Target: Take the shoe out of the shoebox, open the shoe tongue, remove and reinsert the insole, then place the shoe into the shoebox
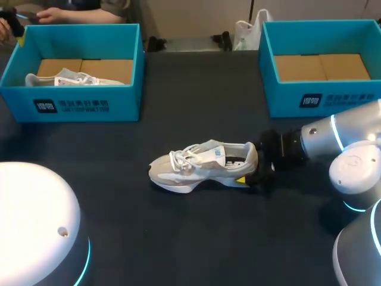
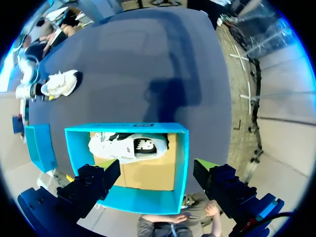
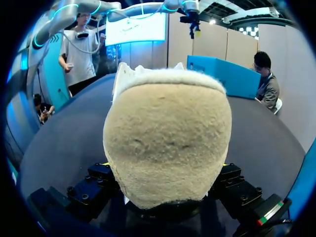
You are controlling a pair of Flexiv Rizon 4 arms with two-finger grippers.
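Observation:
A beige-and-white shoe (image 1: 202, 167) lies on its sole in the middle of the dark table, toe toward the left. My right gripper (image 1: 253, 173) is at its heel, level with the table. In the right wrist view the heel (image 3: 168, 138) fills the space between the fingers, which press on it from both sides. The left wrist view shows the same shoe (image 2: 61, 83) far off. My left gripper (image 2: 157, 168) hangs open high above the left blue shoebox (image 2: 128, 127), holding nothing. A second white shoe (image 2: 126, 147) lies on its sole in that box.
The left shoebox (image 1: 77, 107) stands at the back left with the second shoe (image 1: 71, 78) in it. An empty blue shoebox (image 1: 321, 95) stands at the back right. My left arm's white housing (image 1: 36, 220) fills the near left corner.

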